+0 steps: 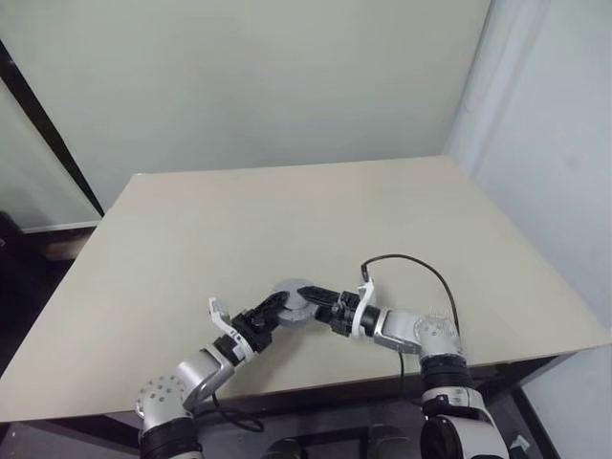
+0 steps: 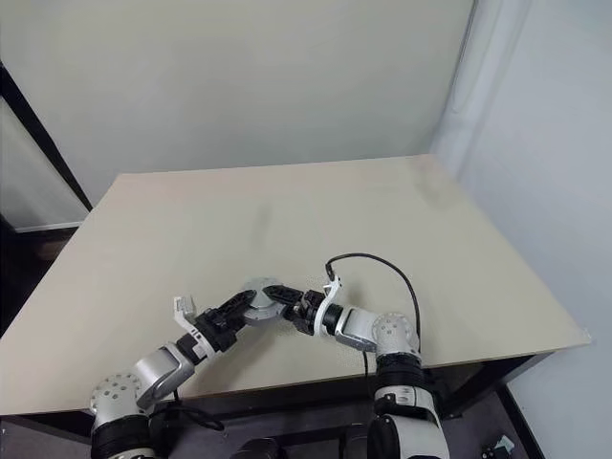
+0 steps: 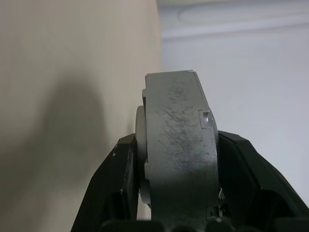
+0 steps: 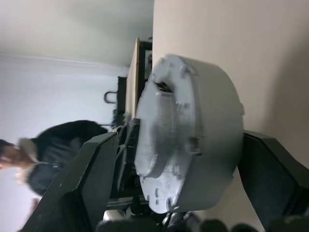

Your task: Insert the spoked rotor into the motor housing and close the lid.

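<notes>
Both arms meet over the near middle of the tabletop (image 1: 382,210), with a grey round motor housing (image 1: 292,302) between them, held just above the surface. The left gripper (image 1: 277,308) pinches it across its thickness: in the left wrist view one black finger (image 3: 116,188) lies against each flat face of the disc. The right gripper (image 1: 317,299) comes from the opposite side, and in the right wrist view its jaws stand spread on either side of the housing with gaps showing, so it does not seem to be gripping.

The housing looks like one closed grey puck; the lid (image 4: 164,140) appears as the paler face with small tabs, seated against the body. No dark spoked wheel can be seen, so I cannot tell whether it is already inside.

The step in hand seems to be a handover or a final press of the lid. To do it well, the left jaws should keep their pinch steady while the right draws straight back, or presses squarely on the lid face without twisting.

The disc lies roughly flat, its flat faces turned up and down and its axis running roughly upright; its widest span runs along the left fingers. A black cable (image 1: 421,273) loops off the right wrist, clear of the part.
</notes>
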Controlling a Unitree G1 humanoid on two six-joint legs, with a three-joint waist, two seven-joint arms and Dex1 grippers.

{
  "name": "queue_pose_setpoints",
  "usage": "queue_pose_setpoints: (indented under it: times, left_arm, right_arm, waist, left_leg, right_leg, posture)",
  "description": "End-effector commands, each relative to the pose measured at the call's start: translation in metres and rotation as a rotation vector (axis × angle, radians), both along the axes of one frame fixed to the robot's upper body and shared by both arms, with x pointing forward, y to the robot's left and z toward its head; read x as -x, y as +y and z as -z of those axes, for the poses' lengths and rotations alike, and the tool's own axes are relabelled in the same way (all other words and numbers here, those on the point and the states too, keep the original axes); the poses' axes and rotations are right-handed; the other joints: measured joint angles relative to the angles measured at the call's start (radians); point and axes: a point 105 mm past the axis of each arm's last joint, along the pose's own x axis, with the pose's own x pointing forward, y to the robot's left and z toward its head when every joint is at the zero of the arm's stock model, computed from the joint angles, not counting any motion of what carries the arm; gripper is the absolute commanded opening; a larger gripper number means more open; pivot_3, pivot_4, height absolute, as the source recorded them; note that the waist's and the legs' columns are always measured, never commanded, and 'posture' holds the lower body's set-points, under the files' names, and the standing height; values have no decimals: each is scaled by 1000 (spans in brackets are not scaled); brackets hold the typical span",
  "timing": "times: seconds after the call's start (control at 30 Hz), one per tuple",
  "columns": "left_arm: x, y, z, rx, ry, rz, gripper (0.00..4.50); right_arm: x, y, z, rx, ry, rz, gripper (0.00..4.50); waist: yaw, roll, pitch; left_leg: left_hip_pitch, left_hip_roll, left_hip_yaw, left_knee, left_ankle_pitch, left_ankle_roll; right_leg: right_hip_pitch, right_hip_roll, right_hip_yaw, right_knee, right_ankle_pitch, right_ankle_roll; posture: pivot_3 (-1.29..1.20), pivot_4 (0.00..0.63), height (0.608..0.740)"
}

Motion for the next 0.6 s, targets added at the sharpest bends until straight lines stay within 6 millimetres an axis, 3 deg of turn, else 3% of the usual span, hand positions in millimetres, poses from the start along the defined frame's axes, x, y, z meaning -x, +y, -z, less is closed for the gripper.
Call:
queue_pose_setpoints:
  times: [0.03, 0.27, 0.47, 0.6]
  left_arm:
    - [-16, 22, -33, -67, -170, -96, 1977]
    - [-31, 83, -55, -337, -263, -294, 1976]
    - [-37, 106, -59, -486, -271, -368, 1976]
    - [-41, 117, -51, -658, -241, -392, 1976]
  right_arm:
    - [-7, 6, -23, 21, -218, 36, 3999]
    - [-9, -5, -28, 210, -571, 55, 3999]
    - [-2, -5, -28, 349, -820, -13, 3999]
    - [9, -2, -28, 447, -1028, -91, 3999]
  waist:
    - [0, 0, 0]
    - [1, 0, 0]
    - [13, 0, 0]
    - [21, -1, 0]
  left_leg:
    - [0, 0, 0, 0, 0, 0]
    - [0, 0, 0, 0, 0, 0]
    - [-1, -1, 0, 0, 0, 0]
    - [0, -1, 0, 1, 0, -1]
  right_leg:
    - [0, 0, 0, 0, 0, 0]
    - [0, 0, 0, -1, 0, 0]
    - [0, -1, 0, -1, 0, 0]
    - [0, -1, 1, -1, 0, 0]
  posture:
    - [0, 0, 740]
    - [0, 0, 740]
    - [0, 0, 740]
    - [0, 0, 740]
